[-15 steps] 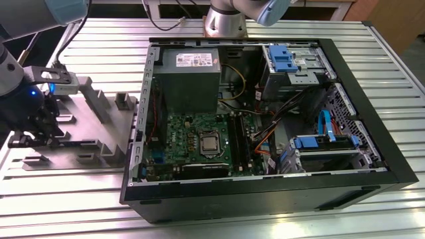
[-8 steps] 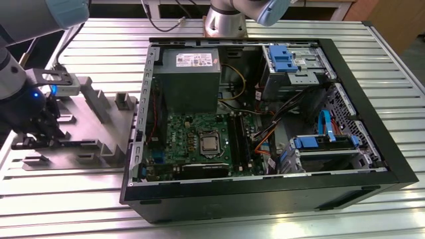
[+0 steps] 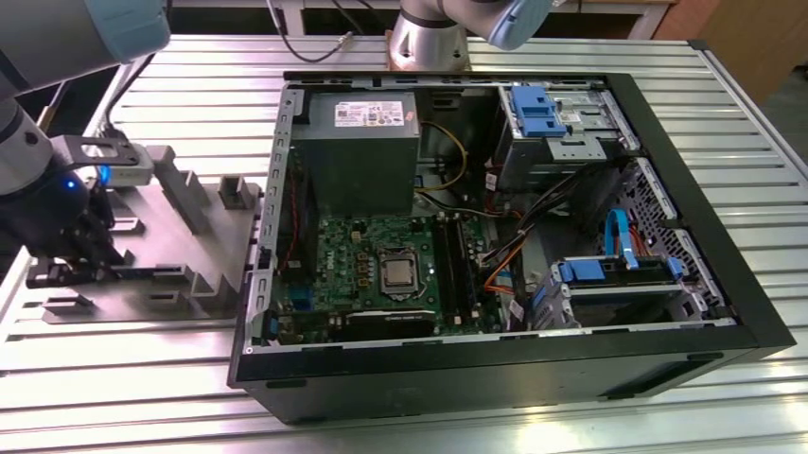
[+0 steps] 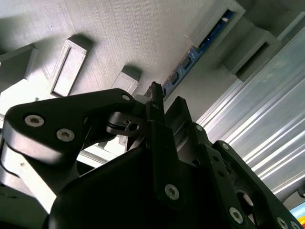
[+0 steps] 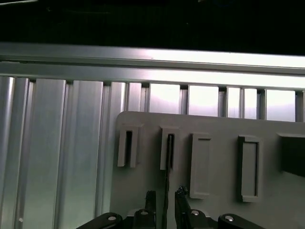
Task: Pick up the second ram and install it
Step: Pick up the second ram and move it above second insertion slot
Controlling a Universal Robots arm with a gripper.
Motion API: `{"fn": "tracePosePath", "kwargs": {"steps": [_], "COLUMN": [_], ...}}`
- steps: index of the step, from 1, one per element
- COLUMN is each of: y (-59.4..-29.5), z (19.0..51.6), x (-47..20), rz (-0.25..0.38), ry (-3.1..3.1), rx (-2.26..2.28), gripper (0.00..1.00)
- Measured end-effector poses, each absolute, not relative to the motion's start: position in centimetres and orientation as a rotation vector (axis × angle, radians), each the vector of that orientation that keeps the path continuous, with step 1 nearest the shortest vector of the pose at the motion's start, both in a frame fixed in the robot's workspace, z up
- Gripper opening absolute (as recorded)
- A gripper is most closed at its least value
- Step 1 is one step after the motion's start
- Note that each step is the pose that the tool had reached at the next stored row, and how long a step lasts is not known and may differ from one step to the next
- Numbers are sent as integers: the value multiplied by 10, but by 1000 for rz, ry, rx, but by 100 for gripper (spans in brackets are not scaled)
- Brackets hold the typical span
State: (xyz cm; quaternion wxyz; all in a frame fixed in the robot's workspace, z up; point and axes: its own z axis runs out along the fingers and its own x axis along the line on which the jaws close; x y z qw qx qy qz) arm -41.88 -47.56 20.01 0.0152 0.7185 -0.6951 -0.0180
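The second ram [image 4: 190,59] is a thin blue-green board standing on edge in the slots of a grey holder plate [image 4: 119,28]. In the first wrist view the ram [image 5: 167,177] shows edge-on as a dark line running from a holder slot down between my fingers. My gripper [image 5: 165,194] is open, one black finger on each side of the ram with a small gap to each. In the second wrist view the gripper [image 4: 167,98] straddles the ram's near end. In the exterior view the gripper [image 3: 70,270] hangs low over the holder plate [image 3: 189,236], at the exterior view's left.
An open black computer case [image 3: 707,284] lies to the right of the holder in the exterior view. It holds a green motherboard [image 3: 378,255] with black memory slots [image 3: 448,270], a grey power supply [image 3: 360,142] and blue drive latches [image 3: 536,109]. All rests on a ribbed aluminium table [image 3: 127,397].
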Motion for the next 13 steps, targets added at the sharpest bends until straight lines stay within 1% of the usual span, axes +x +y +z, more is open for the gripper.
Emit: {"fn": "tracePosePath", "kwargs": {"steps": [9,10,12,13], "y": [-476,-476,-476,-476], "z": [199,199,199,199], "x": [-419,-419,-419,-419], "rz": [-56,-56,-56,-56], "ry": [-2162,-2162,-2162,-2162], "rx": [2236,2236,2236,2236], "gripper": [30,28,28,21]}}
